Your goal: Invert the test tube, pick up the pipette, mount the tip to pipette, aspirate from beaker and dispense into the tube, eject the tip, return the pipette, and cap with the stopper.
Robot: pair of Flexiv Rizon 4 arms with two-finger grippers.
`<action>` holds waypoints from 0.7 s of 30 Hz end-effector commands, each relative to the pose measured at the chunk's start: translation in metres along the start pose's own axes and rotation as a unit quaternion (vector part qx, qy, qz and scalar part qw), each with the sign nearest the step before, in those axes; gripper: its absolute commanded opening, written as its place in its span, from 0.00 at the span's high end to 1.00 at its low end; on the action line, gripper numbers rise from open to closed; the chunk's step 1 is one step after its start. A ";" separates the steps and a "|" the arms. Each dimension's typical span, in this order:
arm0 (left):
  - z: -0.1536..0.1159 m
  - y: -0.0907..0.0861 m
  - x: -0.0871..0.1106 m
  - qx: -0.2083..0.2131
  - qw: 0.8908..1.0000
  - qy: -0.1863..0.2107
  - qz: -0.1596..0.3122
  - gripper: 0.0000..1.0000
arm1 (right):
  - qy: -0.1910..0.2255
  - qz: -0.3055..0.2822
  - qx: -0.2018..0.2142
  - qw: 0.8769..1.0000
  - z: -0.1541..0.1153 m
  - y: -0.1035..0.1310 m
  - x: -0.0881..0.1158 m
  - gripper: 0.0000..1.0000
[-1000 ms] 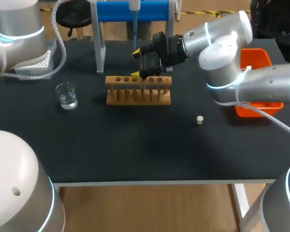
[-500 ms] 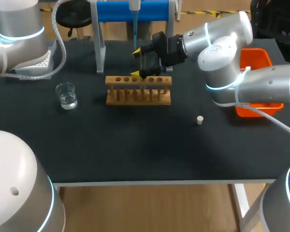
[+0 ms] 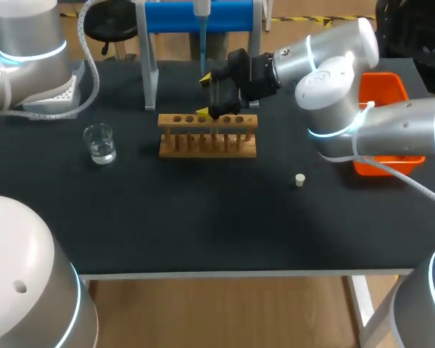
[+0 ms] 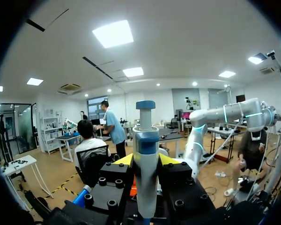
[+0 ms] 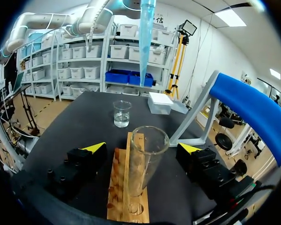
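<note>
My right gripper point(image 3: 204, 96) hovers open over the wooden rack point(image 3: 207, 136). In the right wrist view its yellow tips stand well apart on either side of the clear test tube point(image 5: 145, 159). The tube stands upright in the rack point(image 5: 129, 197), mouth up, and neither finger touches it. My left gripper point(image 4: 145, 161) is shut on the pipette point(image 4: 145, 154), held upright. The pipette's blue tip point(image 3: 203, 43) point(image 5: 146, 33) hangs behind the rack. The beaker point(image 3: 99, 143) point(image 5: 122, 113) holds water left of the rack. The small stopper point(image 3: 299, 180) lies to the rack's right.
A blue pipette stand point(image 3: 203, 14) with a grey leg point(image 3: 151, 80) rises behind the rack. A white tip box point(image 3: 58, 94) sits at the back left, and an orange bin point(image 3: 384, 90) at the right edge.
</note>
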State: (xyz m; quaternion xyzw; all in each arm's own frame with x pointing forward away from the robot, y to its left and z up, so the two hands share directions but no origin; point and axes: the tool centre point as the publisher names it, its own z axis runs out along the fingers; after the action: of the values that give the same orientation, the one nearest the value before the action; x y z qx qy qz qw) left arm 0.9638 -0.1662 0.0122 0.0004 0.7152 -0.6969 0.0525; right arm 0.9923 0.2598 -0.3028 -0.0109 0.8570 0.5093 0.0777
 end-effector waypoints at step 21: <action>-0.001 -0.001 -0.002 -0.001 1.000 0.002 -0.001 1.00 | 0.012 -0.003 -0.005 1.000 0.000 -0.001 -0.004 0.00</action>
State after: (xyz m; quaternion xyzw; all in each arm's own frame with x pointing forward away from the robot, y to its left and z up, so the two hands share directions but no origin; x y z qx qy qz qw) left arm 0.9637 -0.1662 0.0122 0.0003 0.7153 -0.6968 0.0527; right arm 0.9950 0.2591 -0.3025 -0.0194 0.8551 0.5133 0.0704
